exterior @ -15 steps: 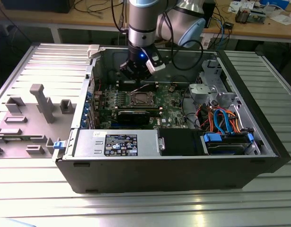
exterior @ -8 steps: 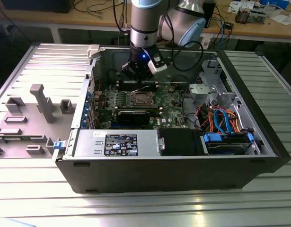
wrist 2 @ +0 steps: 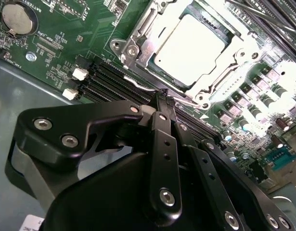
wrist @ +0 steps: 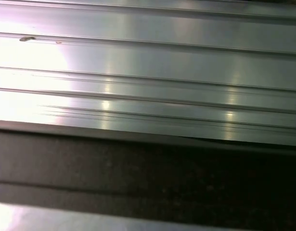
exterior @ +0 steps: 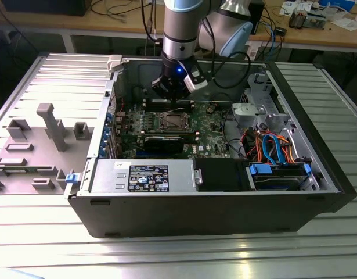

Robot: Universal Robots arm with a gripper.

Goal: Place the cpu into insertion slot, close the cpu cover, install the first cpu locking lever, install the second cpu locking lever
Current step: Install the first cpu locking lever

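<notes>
A ribbed metal table (exterior: 166, 256) fills the exterior view's foreground, bearing one open computer case (exterior: 213, 209). At frame centre sits the cpu (exterior: 172, 121), seated in the insertion slot (exterior: 161, 123) under the cpu cover (wrist 2: 138, 36). Just behind hangs the gripper (exterior: 173, 100), fingers pressed together on nothing in the second wrist view. Farther back, one cluttered workbench (exterior: 317, 32) is cut off.
</notes>
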